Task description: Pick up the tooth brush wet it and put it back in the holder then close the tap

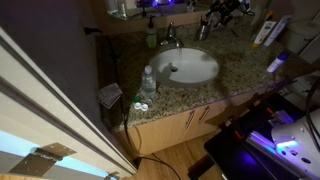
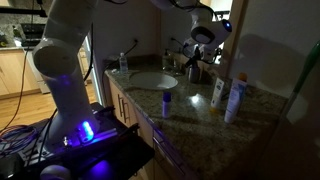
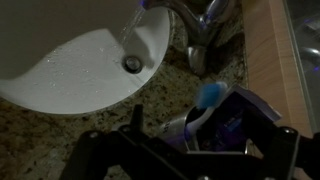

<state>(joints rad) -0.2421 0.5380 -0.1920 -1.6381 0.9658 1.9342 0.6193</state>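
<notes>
Your tabletop is a speckled stone counter with the white basin sunk into it, so anything wet can drip straight into the bowl. The arm reaches over that counter from the side and carries the claw down beside the basin's far rim, close to the fittings.

In the wrist view the claw has its jaws spread wide, one dark finger at each lower corner. As far as the dim picture shows, it grips nothing.

The tap stands at the back edge of the basin with its spout over the bowl. A thin stream of water falls towards the drain, so the tap is open and ready for wetting.

The holder sits on the stone just beside the basin and near the tap's base, directly ahead of your open jaws. The toothbrush rests in it, blue head up and leaning towards the water, which keeps the handle within reach.

You can judge the tap as not yet closed. Whether the brush is already wet cannot be told.
</notes>
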